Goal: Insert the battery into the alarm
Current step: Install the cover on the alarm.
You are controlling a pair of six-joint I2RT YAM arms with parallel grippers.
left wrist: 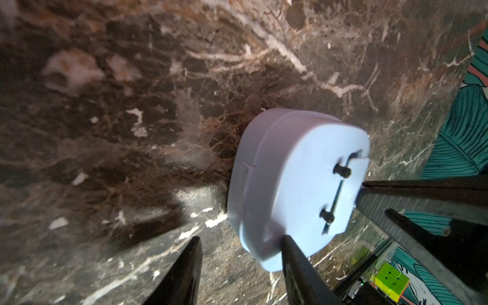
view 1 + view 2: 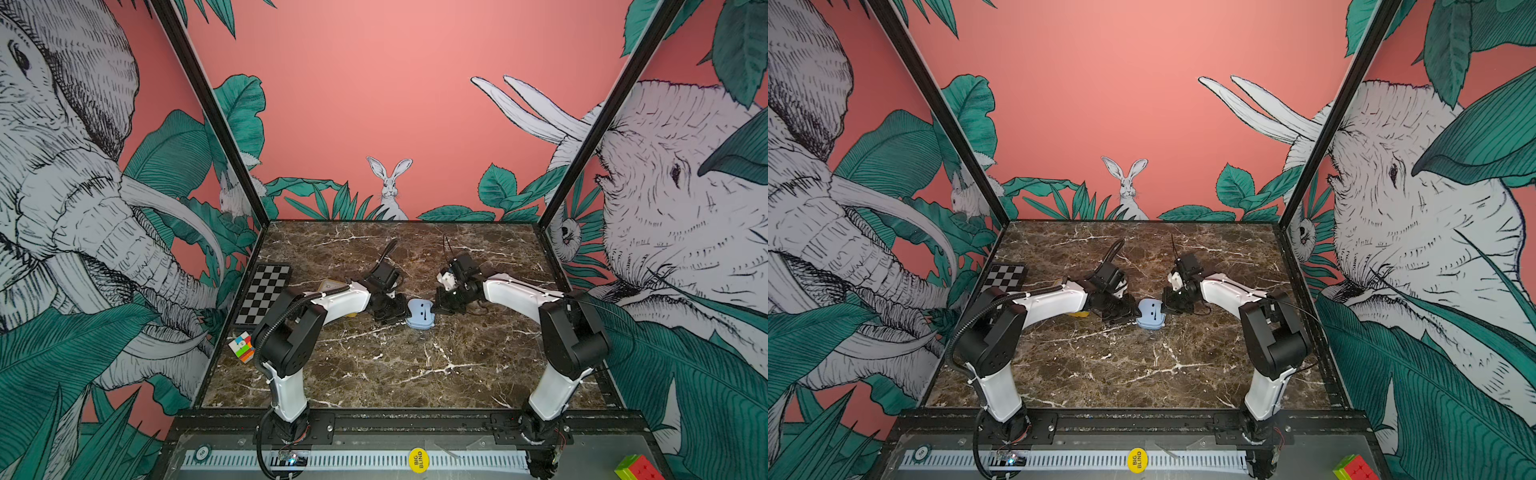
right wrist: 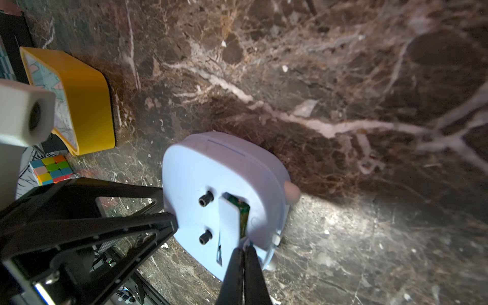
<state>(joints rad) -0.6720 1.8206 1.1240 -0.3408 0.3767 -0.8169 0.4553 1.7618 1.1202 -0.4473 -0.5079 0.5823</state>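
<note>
The light blue alarm [image 2: 420, 313] [image 2: 1151, 313] lies face down mid-table, its back with two black knobs [image 3: 206, 198] turned up. Its battery cover [image 3: 228, 219] sits askew, and something green shows in the gap beside it. The battery is hidden in every view. My left gripper [image 2: 400, 311] [image 1: 241, 237] is partly open, with the alarm's [image 1: 290, 184] edge between the fingers. My right gripper [image 2: 436, 307] [image 3: 244, 247] is shut, its tips at the end of the cover on the alarm [image 3: 195, 171].
A yellow-rimmed box [image 3: 87, 105] lies behind the left arm. A chessboard [image 2: 264, 295] and a colour cube [image 2: 241, 347] sit by the left wall. Another cube [image 2: 636, 467] and a yellow chip [image 2: 418, 459] rest on the front ledge.
</note>
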